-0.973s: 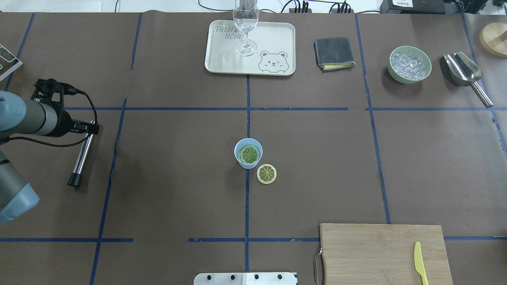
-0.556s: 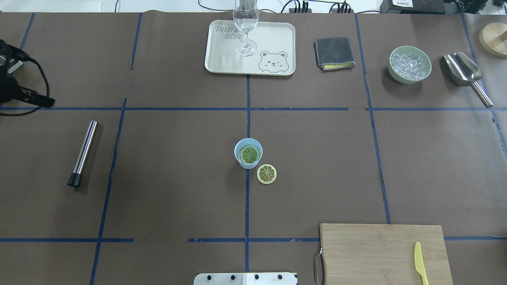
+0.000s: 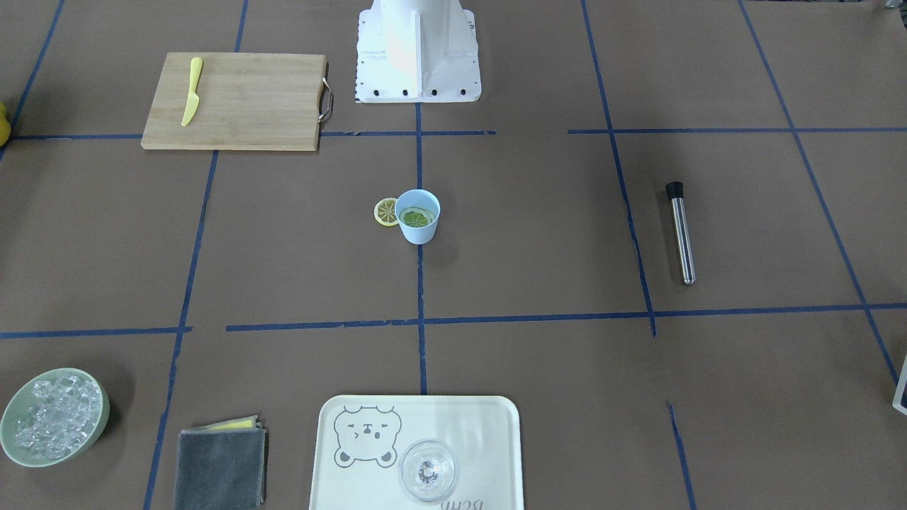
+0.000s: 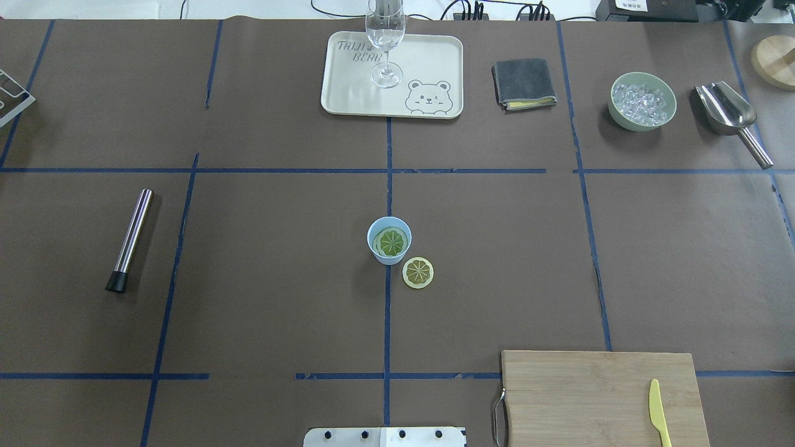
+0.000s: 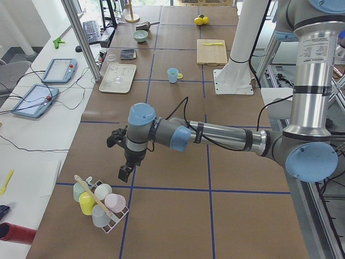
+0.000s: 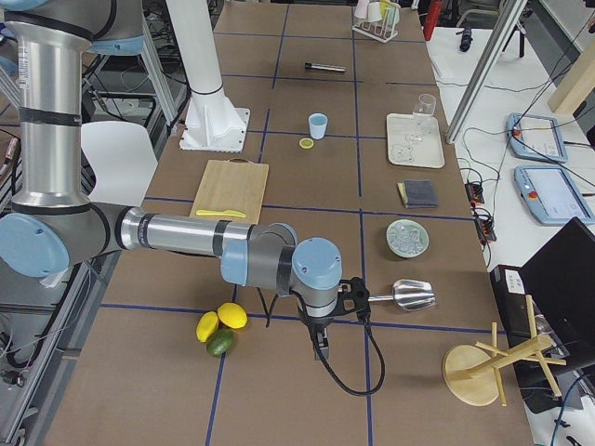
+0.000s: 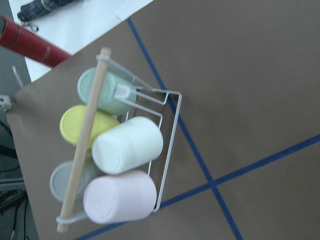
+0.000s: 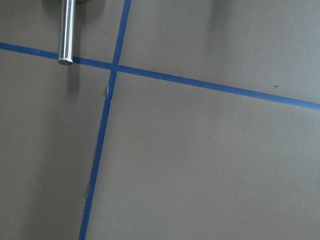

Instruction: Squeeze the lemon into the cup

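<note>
Standing upright, the cup (image 3: 418,232) holds a face-up lemon slice (image 4: 392,242); left fingers (image 5: 124,174): spread wide open; right fingers (image 6: 321,348): spread cannot be told.

lemon slice (image 4: 392,242) in cup (image 4: 386,261), second slice (image 4: 418,272) beside

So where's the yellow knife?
In the overhead view, the knife lies on the wooden board, on the robot's right, close to its base.

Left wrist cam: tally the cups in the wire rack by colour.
green cup: 1
yellow cup: 1
white cup: 1
grey cup: 1
pink cup: 1
Total: 5
</note>
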`<state>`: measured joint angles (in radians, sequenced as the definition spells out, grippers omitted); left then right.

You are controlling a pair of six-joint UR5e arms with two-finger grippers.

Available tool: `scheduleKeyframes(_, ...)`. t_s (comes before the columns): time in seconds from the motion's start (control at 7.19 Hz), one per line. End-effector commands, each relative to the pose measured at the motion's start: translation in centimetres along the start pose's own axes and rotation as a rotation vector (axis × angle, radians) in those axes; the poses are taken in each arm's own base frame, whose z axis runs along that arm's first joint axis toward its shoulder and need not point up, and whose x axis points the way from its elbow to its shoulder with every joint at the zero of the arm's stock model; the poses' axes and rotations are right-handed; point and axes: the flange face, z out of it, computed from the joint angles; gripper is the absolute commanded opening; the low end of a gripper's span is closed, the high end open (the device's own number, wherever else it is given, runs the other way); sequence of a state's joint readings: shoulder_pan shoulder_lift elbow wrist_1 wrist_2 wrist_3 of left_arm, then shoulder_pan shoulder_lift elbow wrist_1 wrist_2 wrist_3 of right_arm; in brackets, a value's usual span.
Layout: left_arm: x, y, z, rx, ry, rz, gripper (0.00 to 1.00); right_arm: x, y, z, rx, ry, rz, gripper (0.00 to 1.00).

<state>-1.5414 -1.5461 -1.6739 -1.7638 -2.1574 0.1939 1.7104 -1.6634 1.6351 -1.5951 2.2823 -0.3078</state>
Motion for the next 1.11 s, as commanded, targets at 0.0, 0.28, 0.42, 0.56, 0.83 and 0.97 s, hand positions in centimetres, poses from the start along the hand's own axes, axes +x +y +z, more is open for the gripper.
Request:
scheduleKeyframes(0.0, -0.8, 7.4, 1.7, -0.011, 0.247, -0.105, 1.00, -0.1, -0.1, -0.1, 0.003, 0.001, -0.003, 1.00)
scheduleKeyframes(0.28, -0.3, 7.2, 1.4, -0.004, 0.272, -0.106, 1.00, -0.1, -0.2, -0.1, 0.004, 0.001, -0.004, 1.00)
scheduleKeyframes(0.42, -0.5, 7.6, 1.5, -0.008, 0.271, -0.116, 1.00, -0.1, -0.2, -0.1, 0.003, 0.002, -0.004, 1.00)
scheduleKeyframes(0.56, -0.5, 7.1, 0.2, 0.023, 0.260, -0.105, 1.00, -0.1, -0.2, -0.1, 0.003, 0.002, -0.004, 1.00)
scheduleKeyframes(0.83, -0.7, 7.3, -1.1, 0.048, 0.249, -0.110, 1.00, -0.1, -0.1, -0.1, 0.003, 0.002, -0.004, 1.00)
scheduleKeyframes(0.97, -0.7, 7.5, -2.3, 0.072, 0.243, -0.108, 1.00, -0.1, -0.2, -0.2, 0.004, 0.003, -0.003, 1.00)
